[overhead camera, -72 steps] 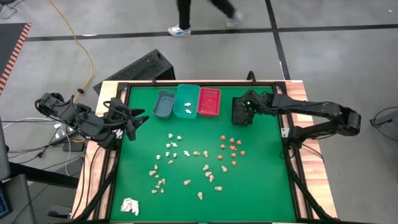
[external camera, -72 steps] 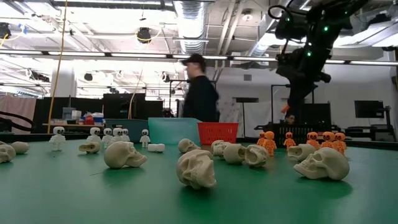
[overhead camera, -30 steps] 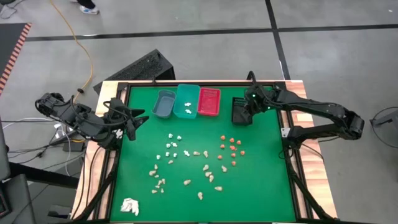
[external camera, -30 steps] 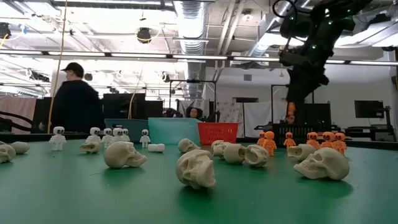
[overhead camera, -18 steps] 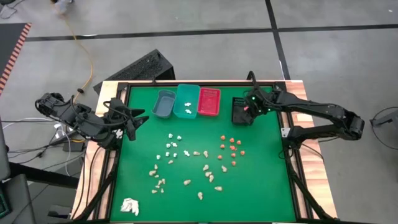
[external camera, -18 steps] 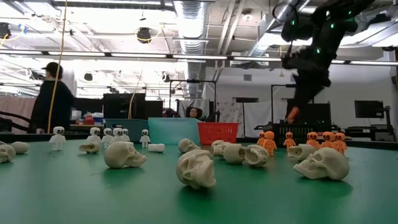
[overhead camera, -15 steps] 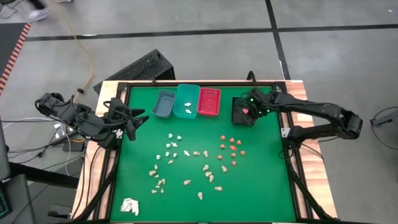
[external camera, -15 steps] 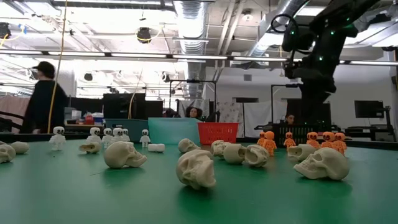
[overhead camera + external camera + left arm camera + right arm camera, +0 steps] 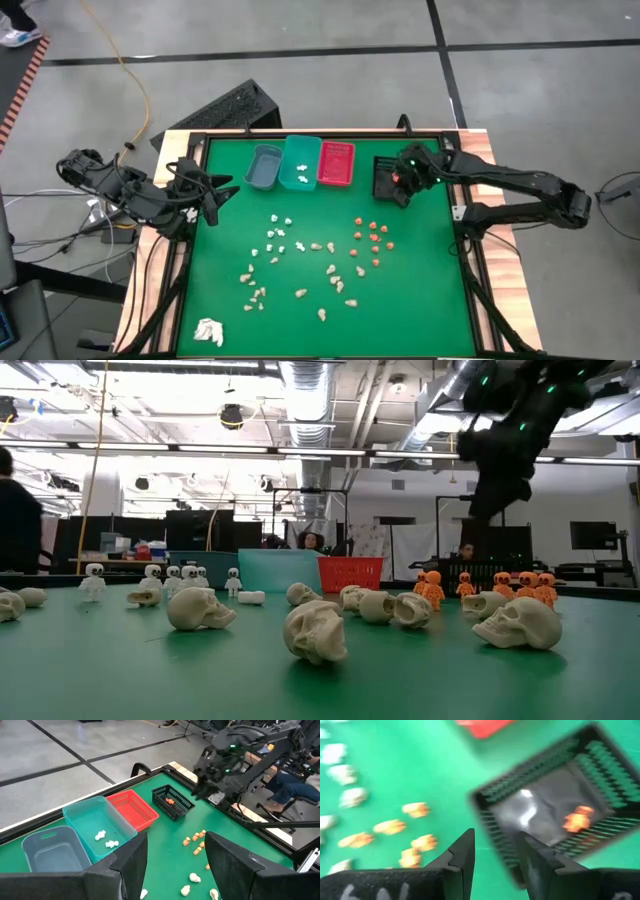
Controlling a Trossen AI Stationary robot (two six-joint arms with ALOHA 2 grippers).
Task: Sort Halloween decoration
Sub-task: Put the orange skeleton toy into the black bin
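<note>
Now over the near edge of the black bin (image 9: 386,178), at the right end of the bin row on the green bench (image 9: 420,290): right pincer (image 9: 493,851), fingers parted, nothing between them. One orange piece (image 9: 578,818) lying on the bin floor, so this drop looks finished and the next fetch is due. Remaining orange figures (image 9: 372,238) clustered just in front of that bin; white skeletons (image 9: 275,234) and tan skulls (image 9: 335,279) spread toward the middle and the left, a few white ones already in the teal bin (image 9: 100,827), red bin (image 9: 336,163) and grey bin (image 9: 262,167) apparently without pieces.

To do the fetch well: lift clear of the mesh wall before swinging back, then descend over a figure at the cluster's rim, not its middle, to avoid nudging neighbours. Keep fingers spread until both straddle a single figure. Probably light and easily toppled, so close gently and low.

Left pincer (image 9: 175,857) parked at the bench's left edge, fingers apart, holding nothing. White papery wad (image 9: 208,331) at the near left corner best left alone.
</note>
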